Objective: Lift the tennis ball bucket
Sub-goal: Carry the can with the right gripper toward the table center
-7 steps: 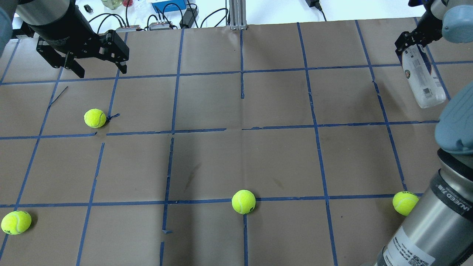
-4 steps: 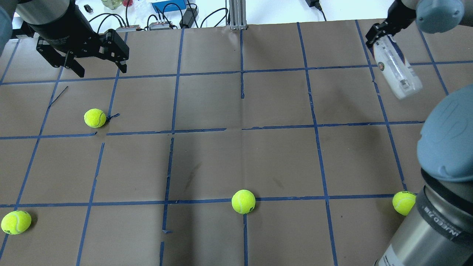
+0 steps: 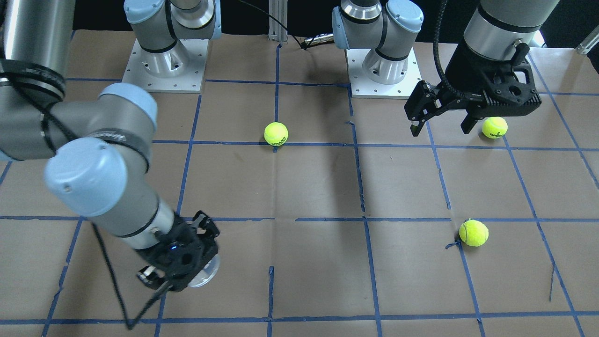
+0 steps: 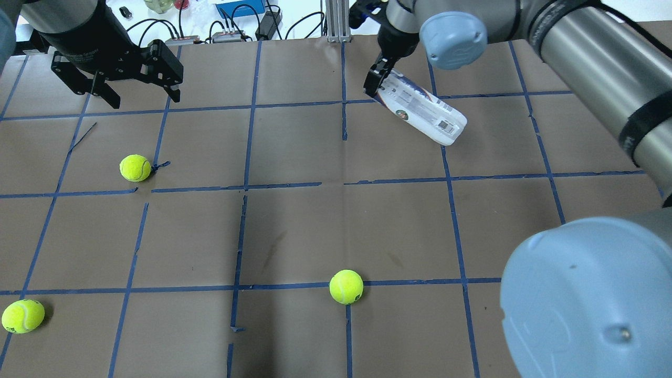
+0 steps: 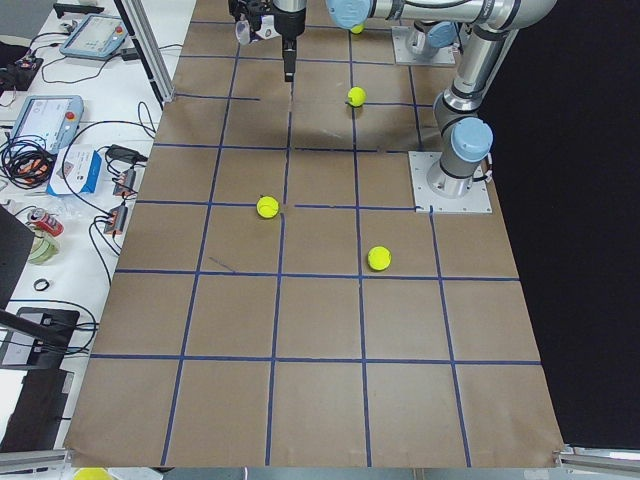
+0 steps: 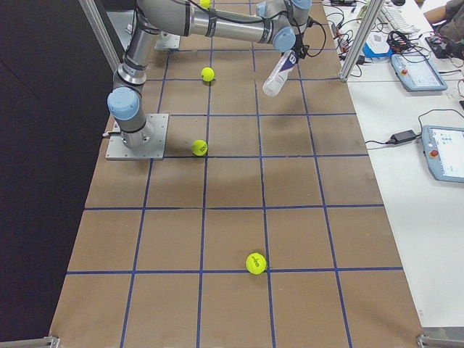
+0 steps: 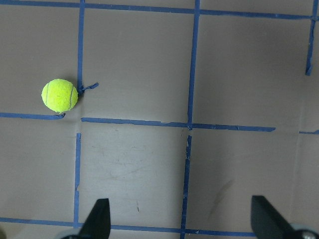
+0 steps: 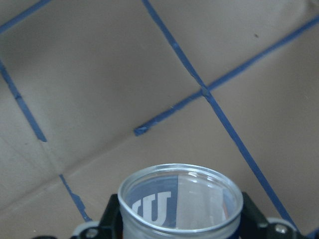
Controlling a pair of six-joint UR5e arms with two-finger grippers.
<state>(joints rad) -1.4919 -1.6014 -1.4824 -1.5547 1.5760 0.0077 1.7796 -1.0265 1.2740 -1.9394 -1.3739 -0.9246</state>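
Note:
The tennis ball bucket (image 4: 422,107) is a clear tube with a white-and-navy label. My right gripper (image 4: 375,84) is shut on one end of it and holds it tilted above the far middle of the table. It also shows in the exterior right view (image 6: 278,76). In the front-facing view only its end (image 3: 206,274) peeks from under the right gripper (image 3: 180,262). The right wrist view looks into the tube's open rim (image 8: 180,199), with a white "W" on its wall. My left gripper (image 4: 143,97) is open and empty at the far left, and also shows in the front-facing view (image 3: 441,127).
Yellow-green tennis balls lie on the brown paper: one below the left gripper (image 4: 135,167), one at the front middle (image 4: 346,286), one at the front left corner (image 4: 22,315). The right arm's elbow (image 4: 583,294) fills the front right. Cables and boxes (image 4: 239,10) lie beyond the far edge.
My right gripper has swung the tube leftwards along the far side, from the right edge to the far middle. The right elbow now hides the front right ball. The left arm has not moved.

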